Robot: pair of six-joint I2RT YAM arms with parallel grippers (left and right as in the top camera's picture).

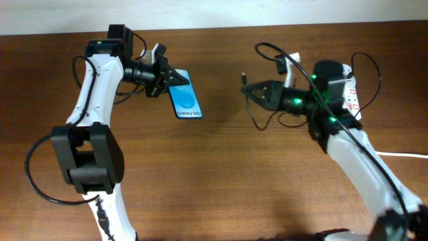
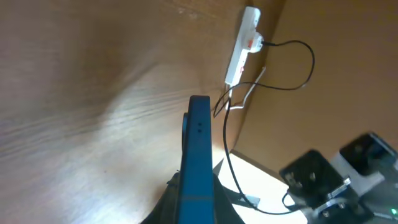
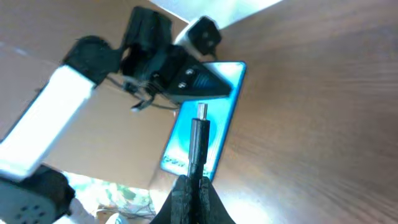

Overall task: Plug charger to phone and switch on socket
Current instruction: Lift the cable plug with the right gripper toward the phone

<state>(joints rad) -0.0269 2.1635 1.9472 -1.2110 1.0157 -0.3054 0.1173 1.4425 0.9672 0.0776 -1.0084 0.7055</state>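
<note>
The phone [image 1: 185,100] has a blue "Galaxy S25" screen facing up, left of the table's centre. My left gripper [image 1: 164,79] is shut on its far end. In the left wrist view the phone [image 2: 198,149] shows edge-on between the fingers [image 2: 198,196]. My right gripper [image 1: 253,90] is shut on the charger's connector [image 1: 245,78], apart from the phone and to its right. In the right wrist view the fingers [image 3: 193,186] hold the connector [image 3: 199,134] with its metal tip pointing at the phone [image 3: 222,127]. The white socket [image 1: 352,94] lies at the far right, partly hidden by my right arm, and also shows in the left wrist view [image 2: 244,46].
The black charger cable [image 2: 301,62] runs from the socket in loops over the table toward my right gripper. A thick white lead [image 1: 401,155] runs off the right edge. The left arm's base stands at the front left [image 1: 87,161].
</note>
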